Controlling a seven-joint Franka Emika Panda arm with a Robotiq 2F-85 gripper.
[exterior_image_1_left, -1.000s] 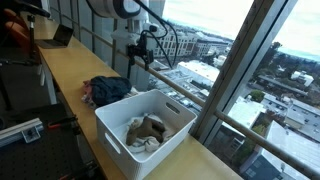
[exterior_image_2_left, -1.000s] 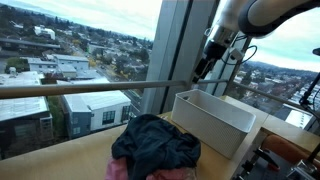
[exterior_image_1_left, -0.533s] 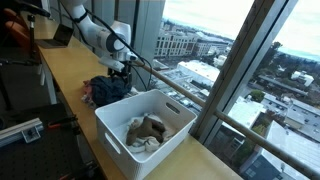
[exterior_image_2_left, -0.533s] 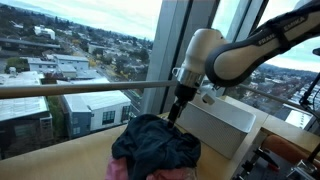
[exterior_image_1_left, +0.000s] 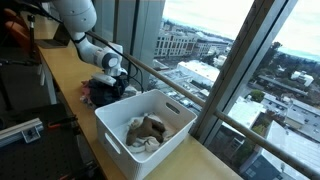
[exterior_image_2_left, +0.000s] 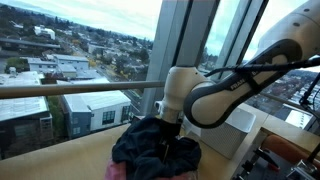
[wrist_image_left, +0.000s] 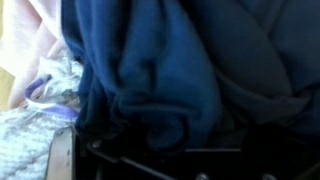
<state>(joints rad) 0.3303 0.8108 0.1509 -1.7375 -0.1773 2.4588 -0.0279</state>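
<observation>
Gripper, jaws spread, sits down on the blue cloth left of centre frame. A white bin stands just lower right.

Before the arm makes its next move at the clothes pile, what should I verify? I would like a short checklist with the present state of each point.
1. The gripper is low at the dark blue garment: ok.
2. Jaws stand open: ok.
3. Cloth lies between the fingers: cannot tell; the wrist view shows blue folds close up, with pink and white cloth at the left.
4. The pink garment underneath stays out of the grasp: cannot tell.
5. The white bin stands beside the pile with room left: ok; only a few clothes lie inside.
</observation>
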